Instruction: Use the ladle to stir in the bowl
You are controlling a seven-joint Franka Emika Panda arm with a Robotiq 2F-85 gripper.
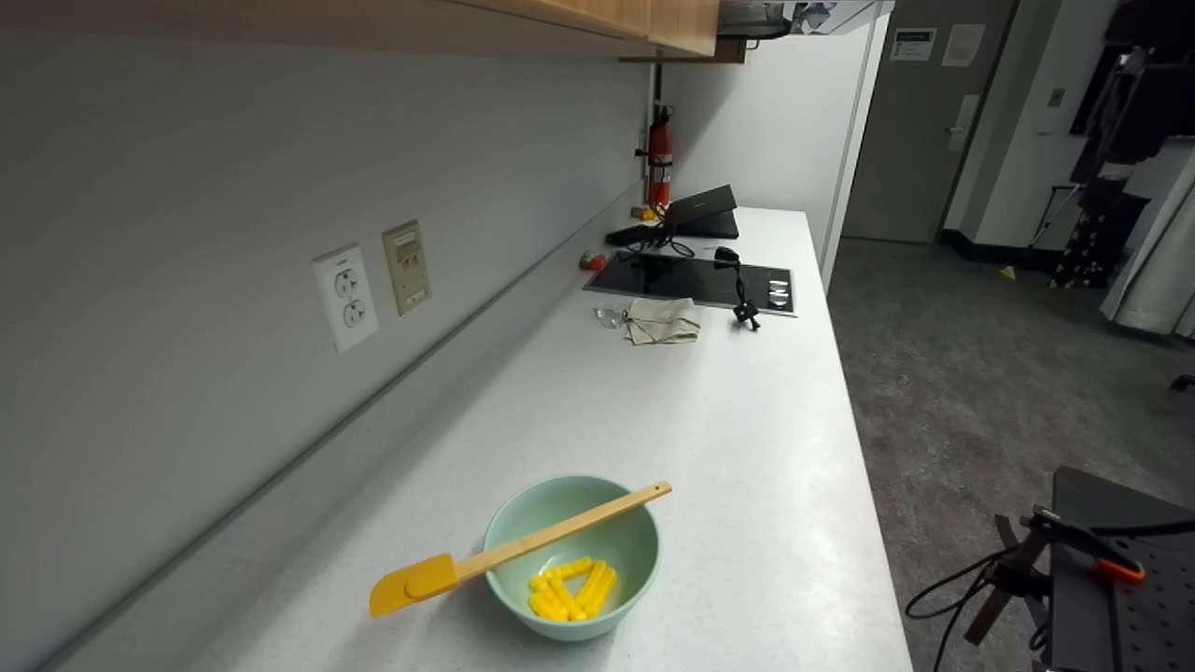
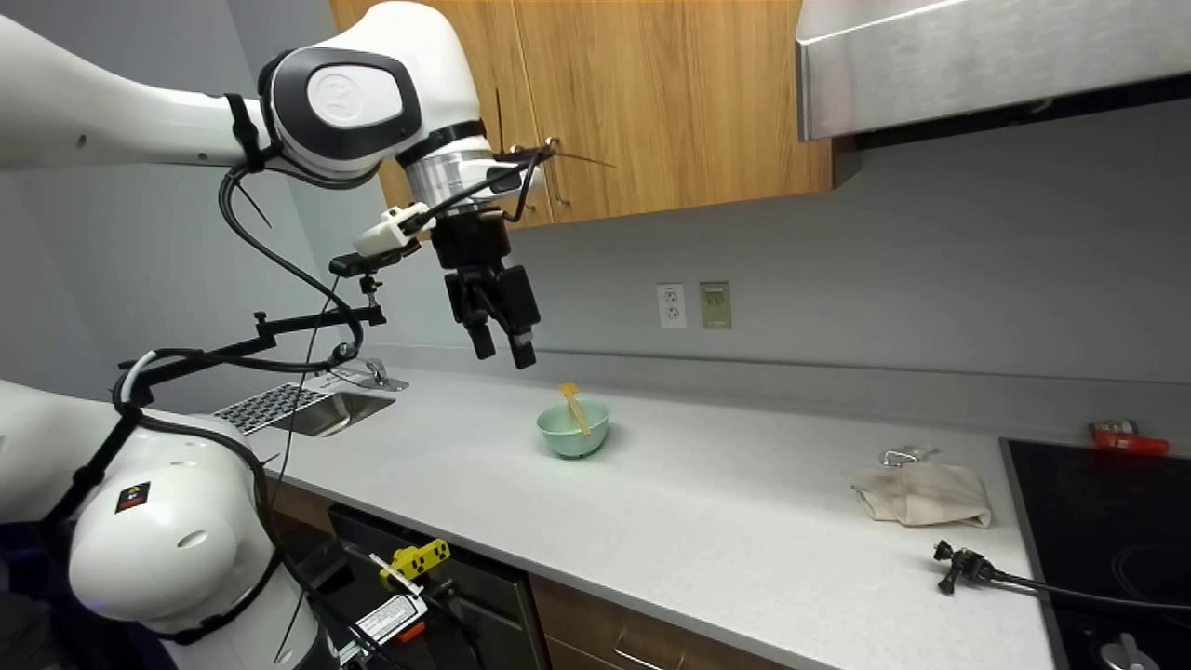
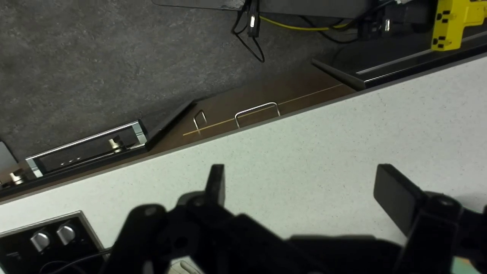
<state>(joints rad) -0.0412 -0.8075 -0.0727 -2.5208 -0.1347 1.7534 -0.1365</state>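
Note:
The bowl (image 1: 625, 551) is pale teal-green and stands upright on the counter with several yellow stick-like pieces inside. It also shows in an exterior view (image 2: 569, 444). The ladle (image 1: 560, 530), with a wooden handle and a flat yellow-orange head, lies across the bowl's rim. Its head sticks out past the rim on the wall side, and it also shows in an exterior view (image 2: 578, 416). My gripper (image 2: 504, 350) is open and empty, high above the counter and apart from the bowl. In the wrist view my gripper (image 3: 300, 169) has widely spread fingers; only a teal sliver of the bowl (image 3: 460, 267) shows.
A folded cloth (image 2: 921, 494) and a black cable with a mount (image 2: 968, 568) lie near the black cooktop (image 2: 1107, 521). Wooden cabinets (image 2: 670, 102) and a metal hood (image 2: 986, 70) hang above. A sink (image 2: 344, 414) is at the counter's far end. The wall stands behind the bowl.

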